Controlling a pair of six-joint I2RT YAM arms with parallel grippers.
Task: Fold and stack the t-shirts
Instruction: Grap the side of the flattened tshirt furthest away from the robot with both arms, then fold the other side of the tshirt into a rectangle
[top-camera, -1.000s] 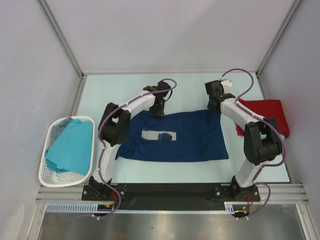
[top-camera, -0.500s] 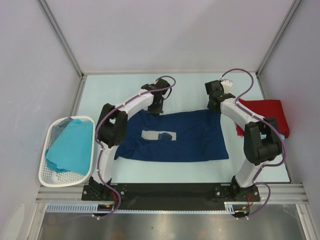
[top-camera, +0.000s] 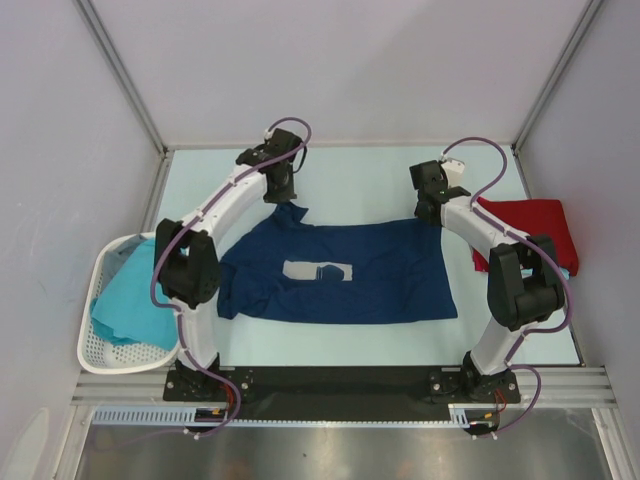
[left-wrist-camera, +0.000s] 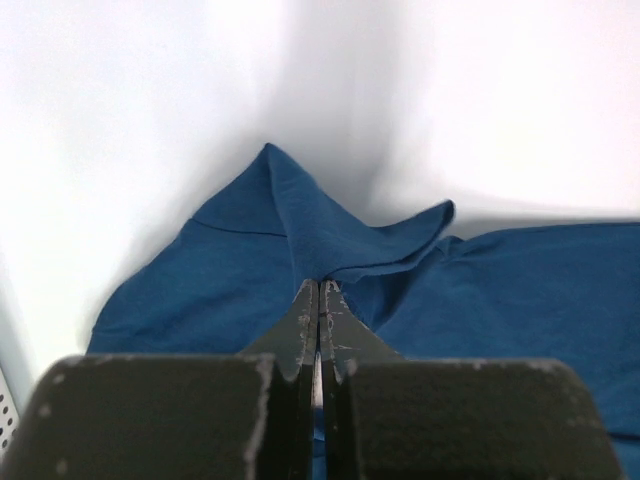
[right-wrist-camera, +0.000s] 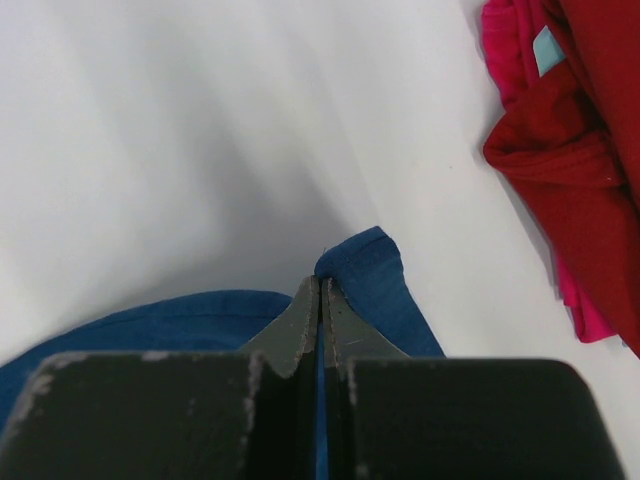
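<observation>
Top external: pale counter (top-camera: 380, 180) carries everything. Navy blue t-shirt (top-camera: 380, 285) lies spread flat, print side up, between the two pincers and on the base side of both. Its far-left corner peaks up to the left pincer (top-camera: 284, 198); its far-right corner meets the right pincer (top-camera: 432, 214).

White perforated basket (top-camera: 108, 364) sits well off to the left of the left pincer, back toward the arm base. A turquoise t-shirt (top-camera: 135, 295) is heaped in it, draping over the rim.

Red t-shirt (top-camera: 535, 228) lies bunched just right of the right pincer, apart from the navy one. Right wrist view shows a pinker cloth edge under it.

Left pincer: clenched. Left wrist view shows a ridge of navy cloth rising straight into the tips, so it's gripping the shirt.

Right pincer: clenched too. Right wrist view shows the shirt's folded corner at the tips and a blue sliver between the fingers, so same grip on the navy shirt.

Pale grey chest print (top-camera: 318, 271) sits nearer the left pincer than the right, on its base side.
</observation>
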